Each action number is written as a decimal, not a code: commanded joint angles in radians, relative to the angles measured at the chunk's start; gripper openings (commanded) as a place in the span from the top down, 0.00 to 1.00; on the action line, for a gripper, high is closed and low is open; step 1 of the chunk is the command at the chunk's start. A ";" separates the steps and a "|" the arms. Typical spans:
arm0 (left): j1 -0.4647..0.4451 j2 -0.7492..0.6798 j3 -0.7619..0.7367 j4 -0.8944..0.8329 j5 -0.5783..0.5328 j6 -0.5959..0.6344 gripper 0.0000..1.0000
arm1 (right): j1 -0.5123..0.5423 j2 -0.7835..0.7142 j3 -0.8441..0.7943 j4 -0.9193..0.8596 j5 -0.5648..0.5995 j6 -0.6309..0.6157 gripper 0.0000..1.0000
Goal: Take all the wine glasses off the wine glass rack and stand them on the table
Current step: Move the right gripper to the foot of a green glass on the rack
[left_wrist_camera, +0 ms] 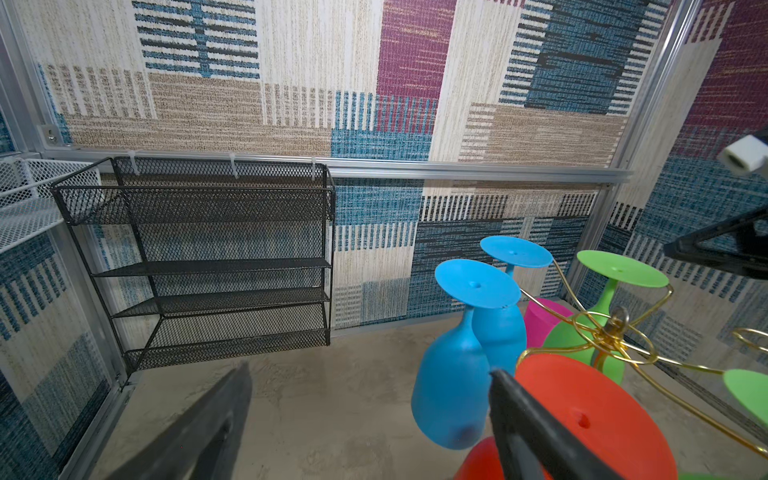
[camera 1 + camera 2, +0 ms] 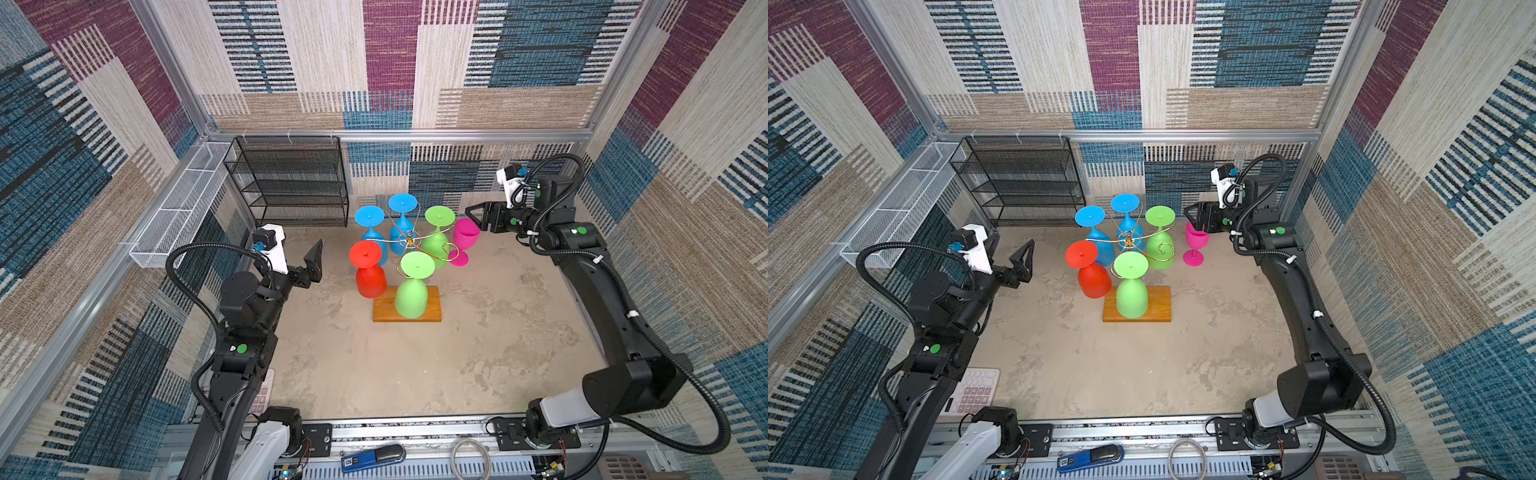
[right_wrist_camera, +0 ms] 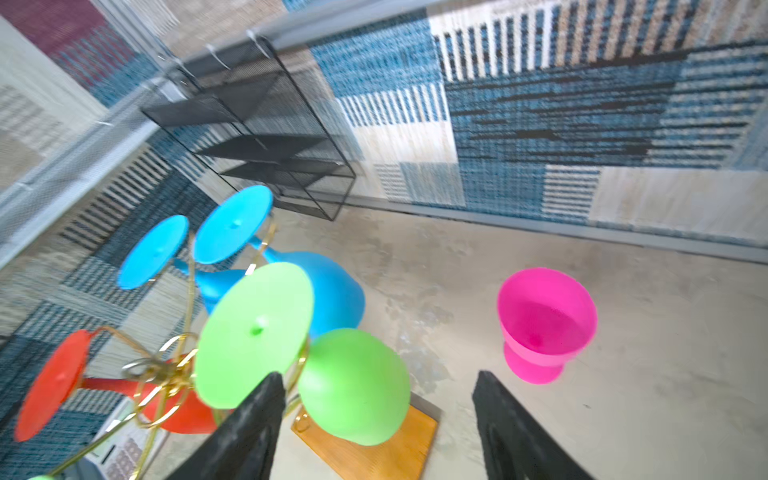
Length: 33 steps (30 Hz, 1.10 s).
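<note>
Patchwork carpet (image 2: 291,62) covers the walls around a beige worktop (image 2: 478,353). At its middle stands the wine glass rack (image 2: 432,309), gold wire on a wooden base. Two blue glasses (image 2: 402,203), two green glasses (image 2: 411,297) and a red glass (image 2: 370,282) hang from it upside down. A pink wine glass (image 2: 465,239) stands upright on the worktop just right of the rack, off its arms. The right gripper (image 2: 475,217) hangs near the pink glass, jaws apart, holding nothing. The left gripper (image 2: 1012,248), left of the rack, is also spread wide.

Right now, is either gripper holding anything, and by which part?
Nothing is held. The right gripper is open, clear of the pink wine glass upright on the table; the left gripper is open and empty.
</note>
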State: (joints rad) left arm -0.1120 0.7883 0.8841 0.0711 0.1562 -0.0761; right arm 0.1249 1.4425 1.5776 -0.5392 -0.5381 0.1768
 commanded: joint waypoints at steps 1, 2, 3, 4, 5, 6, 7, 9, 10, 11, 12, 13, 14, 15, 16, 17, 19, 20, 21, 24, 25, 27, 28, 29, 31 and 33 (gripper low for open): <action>0.002 -0.002 -0.004 0.038 -0.011 0.002 0.09 | 0.001 -0.037 -0.066 0.195 -0.150 0.105 0.25; 0.002 -0.003 -0.007 0.043 -0.012 0.002 0.09 | 0.001 -0.039 -0.074 0.211 -0.185 0.118 0.24; 0.001 -0.004 -0.010 0.052 -0.011 -0.001 0.09 | 0.001 -0.032 -0.076 0.225 -0.215 0.133 0.25; 0.001 -0.004 -0.015 0.057 -0.011 -0.002 0.09 | 0.001 -0.023 -0.074 0.233 -0.238 0.140 0.26; 0.002 -0.006 -0.017 0.064 -0.012 -0.004 0.09 | 0.001 -0.012 -0.070 0.234 -0.246 0.143 0.27; 0.002 -0.008 -0.019 0.068 -0.010 -0.006 0.09 | 0.001 0.001 -0.060 0.227 -0.243 0.139 0.28; 0.002 -0.007 -0.023 0.071 -0.008 -0.007 0.09 | 0.001 0.017 -0.051 0.221 -0.245 0.135 0.30; 0.001 -0.009 -0.027 0.075 -0.002 -0.007 0.09 | 0.001 0.039 -0.041 0.228 -0.272 0.138 0.32; 0.001 -0.009 -0.028 0.075 -0.001 -0.007 0.09 | 0.001 0.049 -0.036 0.232 -0.284 0.141 0.33; 0.001 -0.010 -0.029 0.076 0.000 -0.007 0.09 | 0.001 0.059 -0.031 0.229 -0.286 0.141 0.34; 0.001 -0.011 -0.030 0.075 -0.001 -0.007 0.09 | 0.001 0.069 -0.023 0.222 -0.278 0.138 0.34; 0.001 -0.012 -0.031 0.076 -0.001 -0.008 0.09 | 0.001 0.080 -0.013 0.212 -0.267 0.133 0.35; 0.002 -0.011 -0.031 0.076 0.000 -0.008 0.09 | 0.001 0.089 -0.009 0.208 -0.269 0.129 0.35; 0.001 -0.011 -0.033 0.077 0.002 -0.008 0.09 | 0.001 0.098 -0.005 0.208 -0.279 0.129 0.36; 0.001 -0.011 -0.034 0.078 0.003 -0.008 0.09 | 0.002 0.103 -0.001 0.209 -0.292 0.127 0.37; 0.001 -0.012 -0.033 0.077 0.003 -0.009 0.09 | 0.001 0.110 -0.001 0.208 -0.303 0.129 0.38; 0.001 -0.011 -0.035 0.078 0.008 -0.011 0.09 | 0.001 0.117 -0.001 0.207 -0.310 0.130 0.40; 0.001 -0.012 -0.036 0.079 0.009 -0.013 0.09 | 0.000 0.118 -0.002 0.208 -0.313 0.131 0.41; 0.001 -0.011 -0.036 0.078 0.011 -0.014 0.09 | 0.001 0.120 -0.005 0.209 -0.317 0.132 0.42; 0.001 -0.010 -0.038 0.081 0.014 -0.019 0.09 | 0.002 0.115 -0.014 0.214 -0.326 0.134 0.44; 0.001 -0.011 -0.039 0.082 0.016 -0.020 0.09 | 0.004 0.113 -0.015 0.216 -0.331 0.136 0.44; 0.002 -0.009 -0.039 0.083 0.018 -0.024 0.09 | 0.005 0.111 -0.018 0.220 -0.338 0.140 0.45; 0.001 -0.010 -0.040 0.086 0.019 -0.023 0.09 | 0.007 0.110 -0.018 0.221 -0.339 0.142 0.45; 0.001 -0.009 -0.039 0.085 0.020 -0.023 0.09 | 0.007 0.112 -0.019 0.222 -0.340 0.143 0.45; 0.001 -0.009 -0.040 0.085 0.022 -0.025 0.09 | 0.013 0.117 -0.016 0.222 -0.340 0.142 0.45; 0.003 -0.009 -0.040 0.086 0.024 -0.026 0.09 | 0.019 0.122 -0.016 0.221 -0.336 0.142 0.45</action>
State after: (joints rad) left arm -0.1116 0.7792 0.8467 0.1234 0.1646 -0.0841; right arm 0.1371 1.5600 1.5616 -0.3485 -0.8608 0.3054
